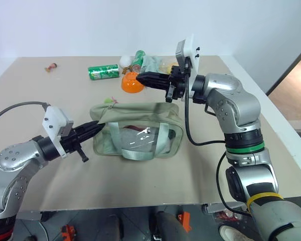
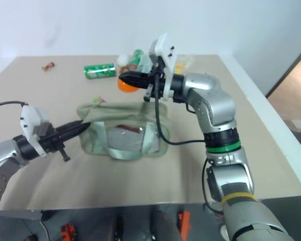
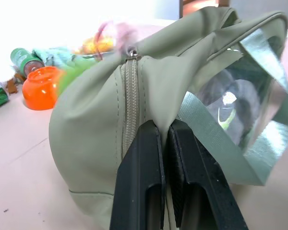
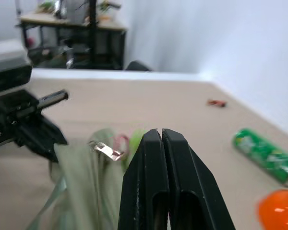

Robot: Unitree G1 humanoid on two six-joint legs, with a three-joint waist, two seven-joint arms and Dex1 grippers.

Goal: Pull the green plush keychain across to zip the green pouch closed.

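The green pouch [image 1: 135, 133] lies in the middle of the table, with its clear side panel facing me. My left gripper [image 1: 95, 123] is shut on a fold of fabric at the pouch's left end; the fingers [image 3: 139, 163] pinch it beside the zipper [image 3: 130, 96]. The green plush keychain [image 1: 110, 100] hangs by the zipper slider [image 3: 132, 52] at that same left end, with pink string on it. My right gripper [image 1: 139, 77] hovers above the pouch's far side, pointing left. It is shut and empty, and apart from the keychain [image 4: 136, 140].
Behind the pouch stand an orange bowl [image 1: 133, 84], a green soda can [image 1: 103, 72], a white ball [image 1: 125, 62], a green bottle [image 1: 139, 56] and a heap of wrapped items [image 1: 158, 64]. A small red thing [image 1: 51, 66] lies far left. The table's right edge [image 1: 271, 118] is near my right arm.
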